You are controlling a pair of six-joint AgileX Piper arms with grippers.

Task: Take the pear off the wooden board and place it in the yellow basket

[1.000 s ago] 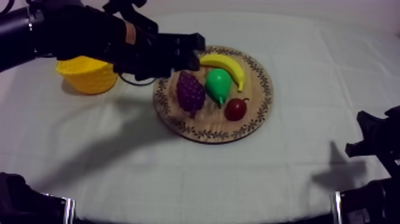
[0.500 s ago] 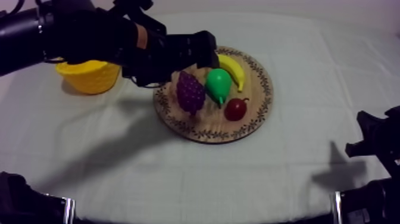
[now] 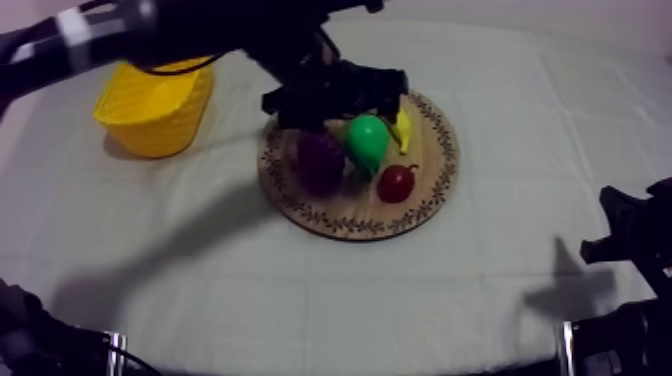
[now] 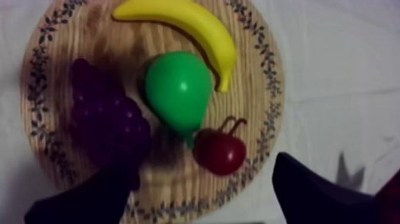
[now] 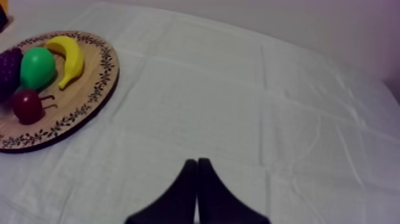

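Swung the left gripper point(image 4: 199, 167) rightward within the last second, off the far-left rim of the round wooden board with the patterned rim point(image 3: 350, 218) to a spot above the fruit. Fingers spread wide, nothing held between. Green toy pear point(image 4: 178, 89) lying mid-board, narrow end pointing near and just beside the small red fruit point(image 4: 220, 152); purple bunch of grapes point(image 4: 107, 119) just left, curved yellow banana point(image 4: 196, 24) just beyond on the far side. Yellow basket point(image 3: 155, 110) well to the left, off the board. Right gripper point(image 5: 197, 164) parked low at the right, fingers pressed together on nothing. Judged next: centre over the pear's fat body, bring one finger down on the grapes side and one on the banana side, descend without nudging the red fruit, close gently, lift straight up before heading left to the basket
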